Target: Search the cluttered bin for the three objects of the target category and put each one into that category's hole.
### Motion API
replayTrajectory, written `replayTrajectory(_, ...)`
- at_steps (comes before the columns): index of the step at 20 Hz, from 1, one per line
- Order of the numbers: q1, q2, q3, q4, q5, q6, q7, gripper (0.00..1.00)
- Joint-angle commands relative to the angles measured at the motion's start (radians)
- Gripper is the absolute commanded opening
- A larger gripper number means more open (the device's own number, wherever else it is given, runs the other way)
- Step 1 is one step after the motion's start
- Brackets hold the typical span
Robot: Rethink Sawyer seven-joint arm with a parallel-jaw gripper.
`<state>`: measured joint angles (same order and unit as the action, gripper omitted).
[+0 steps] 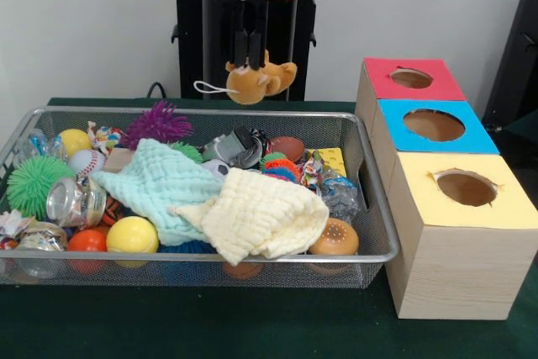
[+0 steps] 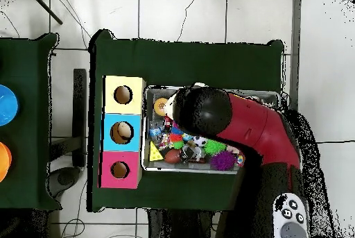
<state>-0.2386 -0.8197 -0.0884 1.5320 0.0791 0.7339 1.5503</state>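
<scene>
While you look from left to right, read these:
Bin [image 1: 380, 233]: wire mesh, crowded with balls, cloths and toys.
Pincer [image 1: 247, 63]: fingers closed tight on the brown plush toy [image 1: 259, 80], which you see hanging well above the bin's far rim.
Boxes: red hole [image 1: 411, 78], blue hole [image 1: 434, 125], yellow hole [image 1: 466, 187], right of the bin.

You're looking at a wire-mesh metal bin [image 1: 370, 208], soft crinkled cloths [image 1: 252, 216], glossy plastic balls [image 1: 132, 235], a plush toy [image 1: 256, 81], matt pale-wood boxes [image 1: 454, 275], a felt-like green counter [image 1: 252, 325].
</scene>
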Motion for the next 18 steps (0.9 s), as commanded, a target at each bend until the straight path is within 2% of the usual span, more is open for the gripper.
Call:
replayTrajectory(1, 0.033, -0.017, 0.000, 0.149, 0.066, 0.030, 0.275, 0.00)
replayTrajectory(18, 0.119, -0.017, -0.050, 0.229, 0.127, -0.049, 0.322, 0.00)
